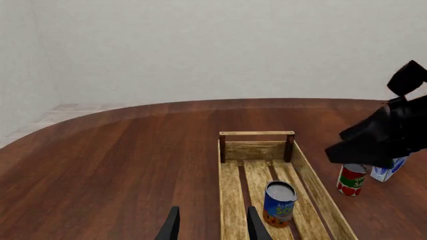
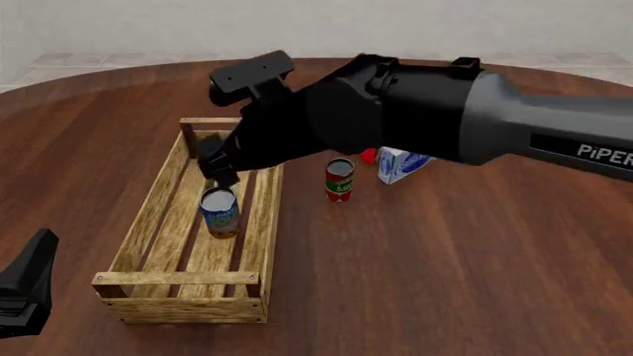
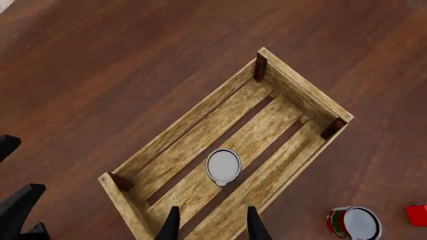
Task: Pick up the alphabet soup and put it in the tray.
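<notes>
The alphabet soup (image 2: 219,211), a blue-labelled can with an orange lower band and silver top, stands upright on the slats inside the tray (image 2: 178,278). It also shows in the left wrist view (image 1: 279,203) and from above in the right wrist view (image 3: 223,166). The tray (image 1: 257,133) (image 3: 303,82) is a light-wood slatted crate. My right gripper (image 2: 219,176) (image 3: 211,227) hangs open just above the can, not touching it. My left gripper (image 1: 212,229) is open and empty, low at the near left (image 2: 25,293), short of the tray's near end.
A slim red-and-green can (image 2: 339,180) (image 1: 351,180) (image 3: 353,223) stands right of the tray. A white-and-blue carton (image 2: 401,165) (image 1: 388,170) and a small red object (image 2: 368,156) sit behind it. The right arm (image 1: 387,135) reaches over them. The table is dark wood.
</notes>
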Robot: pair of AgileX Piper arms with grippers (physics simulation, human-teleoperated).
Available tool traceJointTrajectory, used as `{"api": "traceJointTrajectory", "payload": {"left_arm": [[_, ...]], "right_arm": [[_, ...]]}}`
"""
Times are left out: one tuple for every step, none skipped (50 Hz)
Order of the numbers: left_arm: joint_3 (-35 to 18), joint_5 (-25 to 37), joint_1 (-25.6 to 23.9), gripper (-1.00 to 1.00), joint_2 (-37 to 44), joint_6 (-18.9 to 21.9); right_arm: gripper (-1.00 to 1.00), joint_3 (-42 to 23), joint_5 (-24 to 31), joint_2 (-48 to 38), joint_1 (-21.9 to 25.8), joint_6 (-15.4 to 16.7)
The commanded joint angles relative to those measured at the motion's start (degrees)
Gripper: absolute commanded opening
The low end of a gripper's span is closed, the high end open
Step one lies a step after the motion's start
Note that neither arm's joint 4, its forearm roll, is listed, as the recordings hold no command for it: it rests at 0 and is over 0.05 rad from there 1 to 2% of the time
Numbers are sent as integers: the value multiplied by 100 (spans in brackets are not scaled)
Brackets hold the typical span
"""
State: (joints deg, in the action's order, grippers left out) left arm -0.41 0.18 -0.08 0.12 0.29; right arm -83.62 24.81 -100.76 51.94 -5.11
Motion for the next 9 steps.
{"api": "traceJointTrajectory", "payload": {"left_arm": [[0, 0, 1, 100, 0, 0], [0, -1, 0, 100, 0, 2], [0, 0, -1, 100, 0, 0], [0, 0, -1, 100, 0, 0], [0, 0, -1, 100, 0, 0], [0, -1, 0, 100, 0, 0], [0, 0, -1, 100, 0, 1], [0, 0, 1, 100, 0, -1], [0, 0, -1, 100, 0, 1]], "right_arm": [[100, 873, -273, 922, -138, -16], [100, 955, -302, 982, -163, 13], [100, 1043, -354, 1073, -191, 2], [100, 1099, -398, 1140, -187, -1], [100, 1211, -464, 1257, -204, -28], [100, 1291, -488, 1329, -201, -24], [100, 1380, -541, 1431, -235, -16], [100, 1472, -619, 1559, -265, 11], [100, 1568, -687, 1670, -313, -15]]}}
